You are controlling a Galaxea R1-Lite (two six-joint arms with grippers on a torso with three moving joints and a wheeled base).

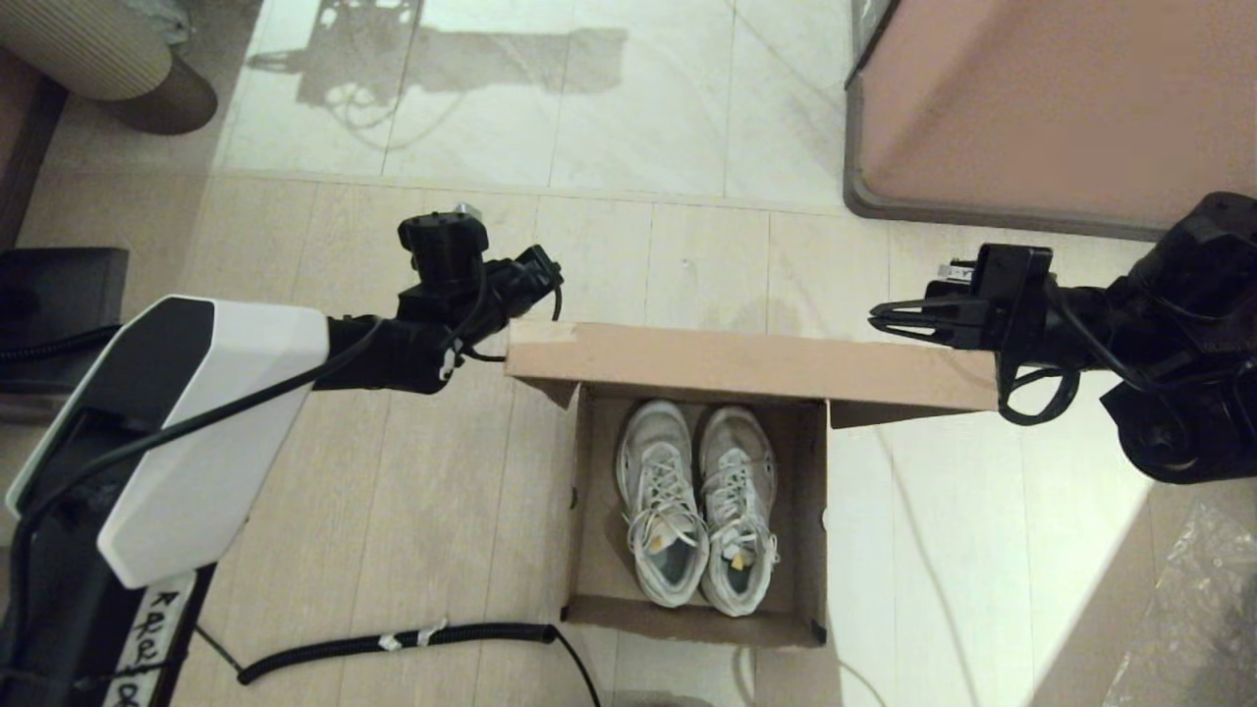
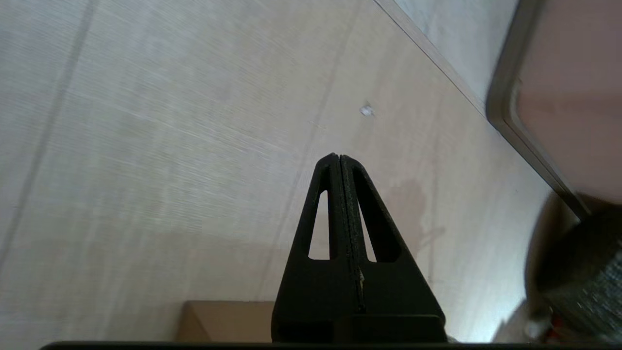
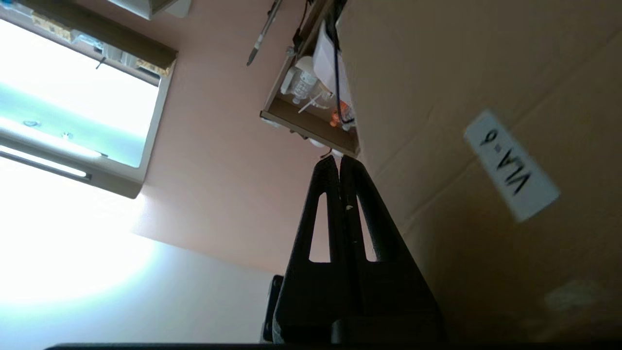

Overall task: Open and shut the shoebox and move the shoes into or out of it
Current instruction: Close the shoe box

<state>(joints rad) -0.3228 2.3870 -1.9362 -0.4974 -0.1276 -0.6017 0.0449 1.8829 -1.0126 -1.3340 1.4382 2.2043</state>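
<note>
Brown cardboard shoebox point(image 1: 687, 511) stands open, shoes point(image 1: 695, 506) inside, lid point(image 1: 746, 365) upright beside our closed right gripper point(image 1: 877, 319); left gripper point(image 2: 338, 158), closed too; we'd push slow, flat.

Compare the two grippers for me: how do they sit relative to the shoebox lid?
The left gripper sits past the raised lid's left end, pointing away over the floor; the right gripper lies level beside the lid's right end, pointing left along its outer face. Both are shut and hold nothing.
</note>
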